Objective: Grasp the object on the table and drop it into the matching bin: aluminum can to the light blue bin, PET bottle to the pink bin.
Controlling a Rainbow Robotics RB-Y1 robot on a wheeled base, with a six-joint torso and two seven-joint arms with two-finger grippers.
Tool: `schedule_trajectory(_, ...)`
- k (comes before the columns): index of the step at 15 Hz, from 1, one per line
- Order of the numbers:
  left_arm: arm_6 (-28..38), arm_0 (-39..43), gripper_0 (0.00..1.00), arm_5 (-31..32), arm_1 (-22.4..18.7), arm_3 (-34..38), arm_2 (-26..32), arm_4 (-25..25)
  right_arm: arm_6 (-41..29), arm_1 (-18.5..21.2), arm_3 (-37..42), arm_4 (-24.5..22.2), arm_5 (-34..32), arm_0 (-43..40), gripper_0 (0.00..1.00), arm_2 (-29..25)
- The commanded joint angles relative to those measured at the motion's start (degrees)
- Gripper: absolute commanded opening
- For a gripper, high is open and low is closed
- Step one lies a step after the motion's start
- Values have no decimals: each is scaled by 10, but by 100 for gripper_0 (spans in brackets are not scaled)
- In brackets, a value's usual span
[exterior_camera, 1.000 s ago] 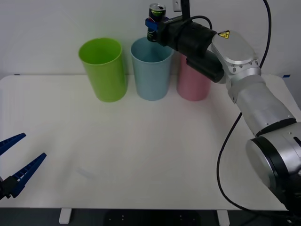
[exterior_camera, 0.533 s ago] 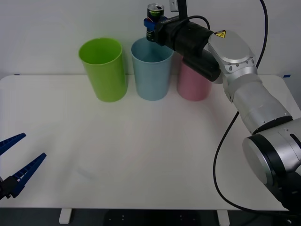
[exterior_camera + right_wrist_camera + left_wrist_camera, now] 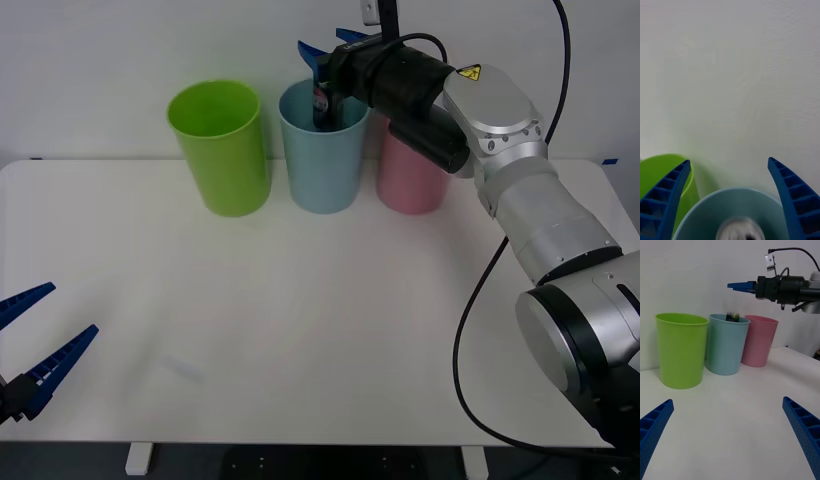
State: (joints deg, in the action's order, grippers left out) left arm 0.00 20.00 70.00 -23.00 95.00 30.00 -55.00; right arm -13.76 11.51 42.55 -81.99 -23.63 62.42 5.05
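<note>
My right gripper (image 3: pixel 330 43) hangs open right above the mouth of the light blue bin (image 3: pixel 322 165), at the back of the white table (image 3: pixel 300 310). The dark aluminum can (image 3: pixel 322 102) is free of the fingers and sits in the bin's mouth, its upper part still above the rim. In the right wrist view the open gripper (image 3: pixel 729 162) frames the bin's rim (image 3: pixel 696 221), with the can's silver top (image 3: pixel 739 229) blurred below. The left wrist view shows the can (image 3: pixel 732 317) poking above the light blue bin (image 3: pixel 725 348), and the pink bin (image 3: pixel 758 341) beside it.
A lime green bin (image 3: pixel 220 150) stands left of the light blue one, and the pink bin (image 3: pixel 408 180) stands right of it, partly behind the right arm. My left gripper (image 3: pixel 68 310) is parked open at the table's near left edge. A white wall rises behind the bins.
The right gripper has opened and let go of the can. The can has dropped from between the fingers down into the mouth of the light blue bin. The left arm has not moved.
</note>
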Motion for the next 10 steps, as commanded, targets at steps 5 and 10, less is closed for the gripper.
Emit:
schedule_trajectory(5, 0, 0, 100, 0, 0, 0, 0, 0, 8, 9, 16, 30, -22, -23, 100, 0)
schedule_trajectory(10, 0, 0, 100, 0, 0, 0, 0, 0, 0, 20, 147, 30, -18, -119, 100, 8)
